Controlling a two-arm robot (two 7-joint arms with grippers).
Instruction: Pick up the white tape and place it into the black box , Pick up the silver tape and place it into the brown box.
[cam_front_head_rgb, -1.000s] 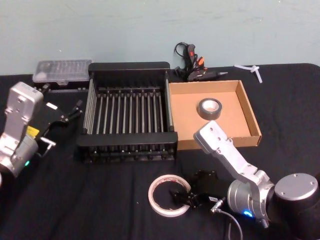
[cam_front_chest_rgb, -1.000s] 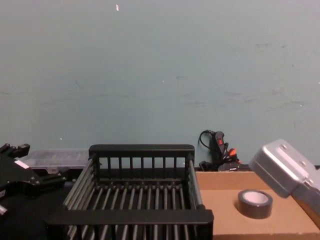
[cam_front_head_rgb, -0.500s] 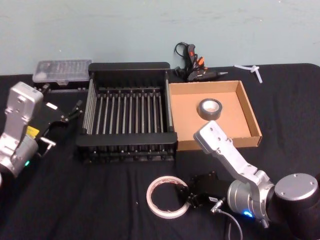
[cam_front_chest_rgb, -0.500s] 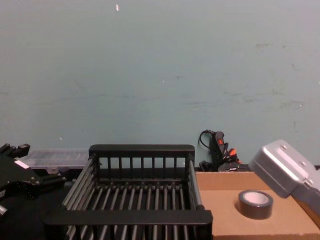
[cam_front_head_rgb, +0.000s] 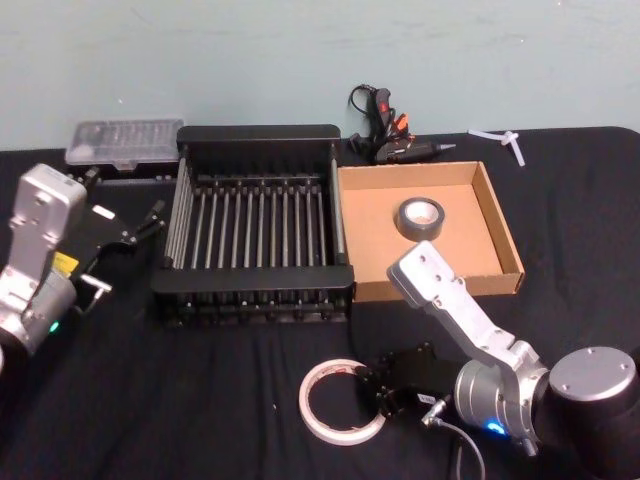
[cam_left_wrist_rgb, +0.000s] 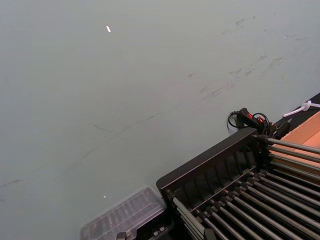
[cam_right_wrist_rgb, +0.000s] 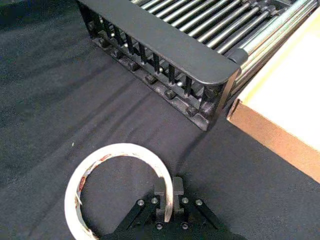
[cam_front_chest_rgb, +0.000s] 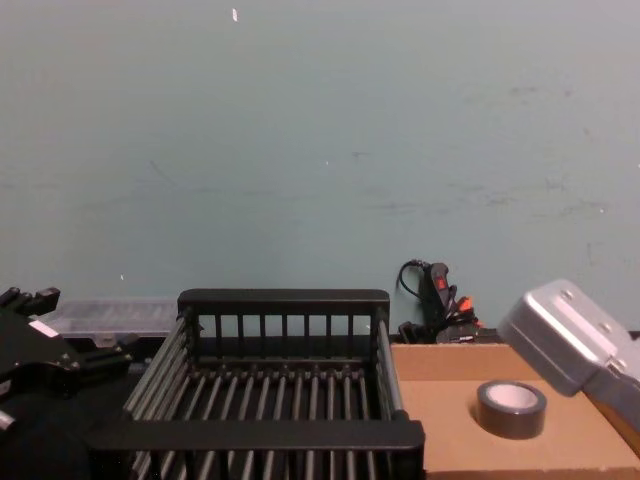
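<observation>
My left gripper (cam_front_head_rgb: 150, 222) hangs idle beside the black slatted plastic crate (cam_front_head_rgb: 255, 140), its jaws wide open; the wide flat white tape ring (cam_front_head_rgb: 340, 402) lies on the black cloth, my right gripper (cam_right_wrist_rgb: 168, 192) clamped on its rim; the small grey-silver duct tape roll (cam_front_head_rgb: 418, 217) sits in the shallow brown cardboard tray (cam_front_head_rgb: 505, 240)

White tape (cam_front_head_rgb: 341, 402) flat; silver tape (cam_front_head_rgb: 420, 217) inside brown box (cam_front_head_rgb: 364, 212).
</observation>
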